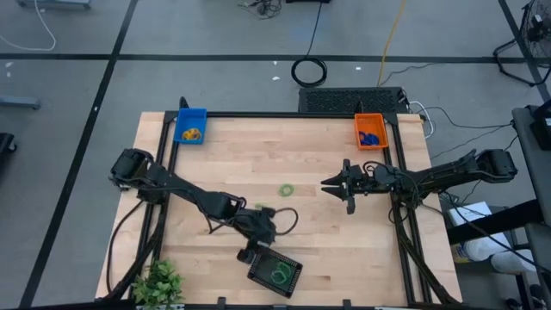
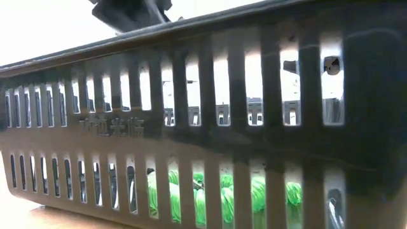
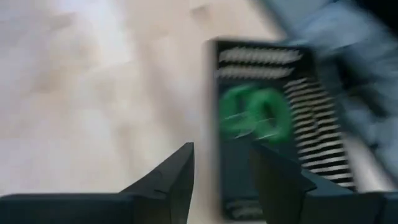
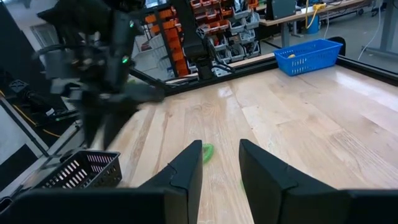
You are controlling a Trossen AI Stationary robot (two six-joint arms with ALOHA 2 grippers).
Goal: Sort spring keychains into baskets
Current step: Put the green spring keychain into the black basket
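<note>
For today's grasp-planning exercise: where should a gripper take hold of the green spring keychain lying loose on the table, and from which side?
Probably from straight above: the green spring keychain lies flat on bare wood, so one finger inside the loop and one outside could pinch its coil anywhere. The right gripper is nearest.

Non-task clutter, table and floor

Wood table (image 1: pixel 293 185) with black frame rails; green plant (image 1: pixel 157 282) at its near-left corner. Beyond the far edge: coiled black cable (image 1: pixel 309 71) on grey floor, yellow cable (image 1: pixel 392 39), dark mesh panel (image 1: pixel 349 100). Right wrist view: shelving with orange bins (image 4: pixel 186 25) behind table.
</note>
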